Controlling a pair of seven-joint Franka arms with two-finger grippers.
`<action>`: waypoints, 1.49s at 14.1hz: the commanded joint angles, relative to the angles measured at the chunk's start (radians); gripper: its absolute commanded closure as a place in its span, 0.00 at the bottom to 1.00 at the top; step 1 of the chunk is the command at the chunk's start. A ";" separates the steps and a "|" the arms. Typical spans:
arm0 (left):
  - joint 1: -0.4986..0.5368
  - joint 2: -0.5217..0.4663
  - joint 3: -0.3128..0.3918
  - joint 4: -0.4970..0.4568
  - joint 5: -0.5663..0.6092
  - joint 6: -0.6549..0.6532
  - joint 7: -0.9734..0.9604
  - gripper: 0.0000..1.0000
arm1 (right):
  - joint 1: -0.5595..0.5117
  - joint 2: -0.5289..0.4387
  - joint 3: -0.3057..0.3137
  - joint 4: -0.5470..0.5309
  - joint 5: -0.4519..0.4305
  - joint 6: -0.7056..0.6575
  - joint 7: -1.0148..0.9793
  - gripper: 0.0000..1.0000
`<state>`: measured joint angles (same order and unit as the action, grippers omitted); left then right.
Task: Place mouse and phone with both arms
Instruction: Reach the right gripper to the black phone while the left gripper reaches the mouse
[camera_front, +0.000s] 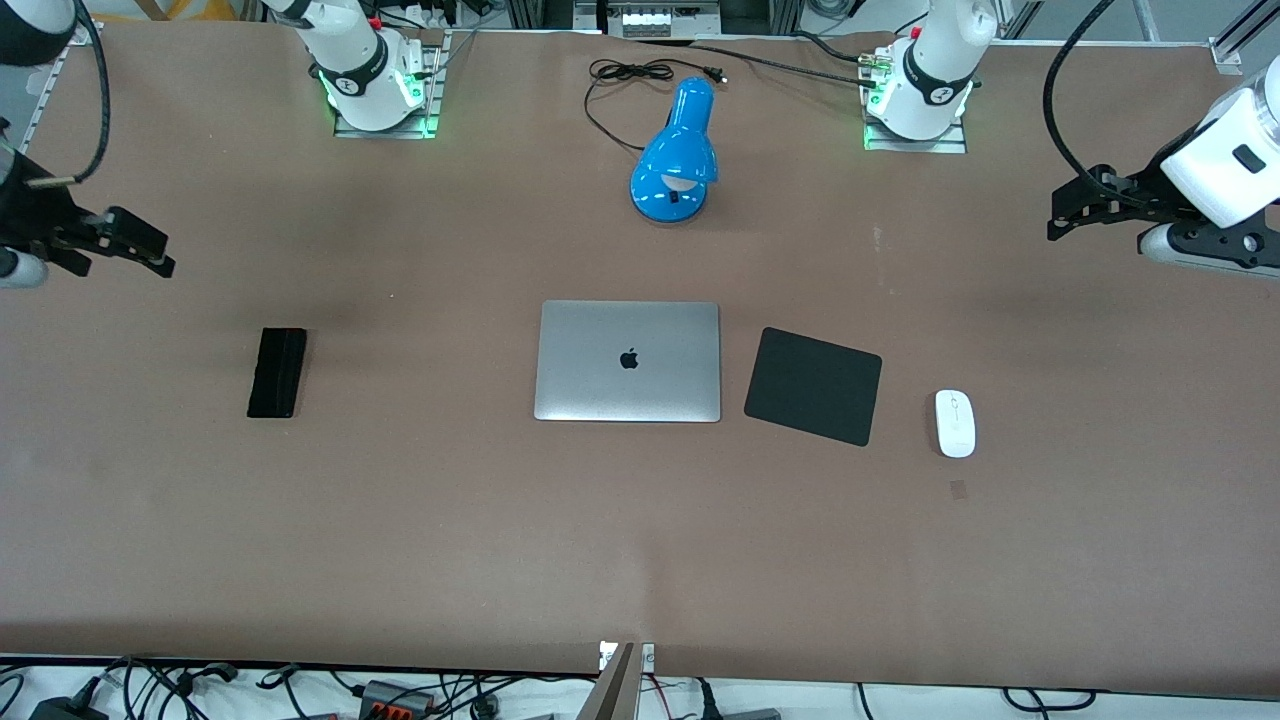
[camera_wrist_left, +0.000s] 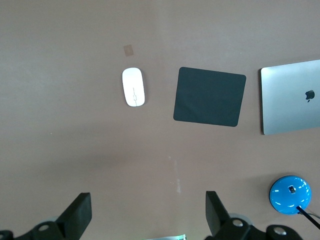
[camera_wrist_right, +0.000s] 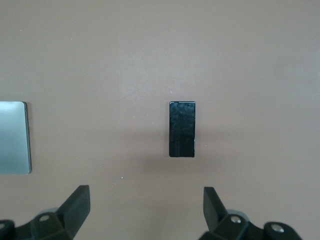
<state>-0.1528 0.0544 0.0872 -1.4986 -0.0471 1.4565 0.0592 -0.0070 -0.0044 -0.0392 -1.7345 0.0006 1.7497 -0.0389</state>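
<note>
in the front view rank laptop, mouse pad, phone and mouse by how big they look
1. laptop, clearly largest
2. mouse pad
3. phone
4. mouse, smallest, clearly smaller than the phone

All four lie flat on the table.

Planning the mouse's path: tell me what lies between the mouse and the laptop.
Only the black mouse pad lies between the mouse and the laptop, touching neither. The front view shows this.

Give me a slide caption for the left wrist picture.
Open left end effector above the table, looking down on white mouse, black pad, laptop.
</note>
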 joint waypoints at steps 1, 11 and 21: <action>0.001 0.099 -0.007 0.006 0.022 -0.016 0.010 0.00 | 0.005 0.079 -0.004 0.013 0.001 -0.007 -0.016 0.00; -0.001 0.580 -0.003 0.047 0.069 0.134 0.002 0.00 | -0.044 0.323 -0.007 -0.160 -0.048 0.377 0.002 0.00; 0.038 0.702 -0.009 0.035 0.069 0.435 0.019 0.00 | -0.114 0.526 -0.004 -0.201 -0.008 0.542 0.007 0.00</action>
<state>-0.1244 0.7441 0.0845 -1.4833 0.0320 1.8670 0.0618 -0.1077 0.5147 -0.0541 -1.9281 -0.0294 2.2720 -0.0379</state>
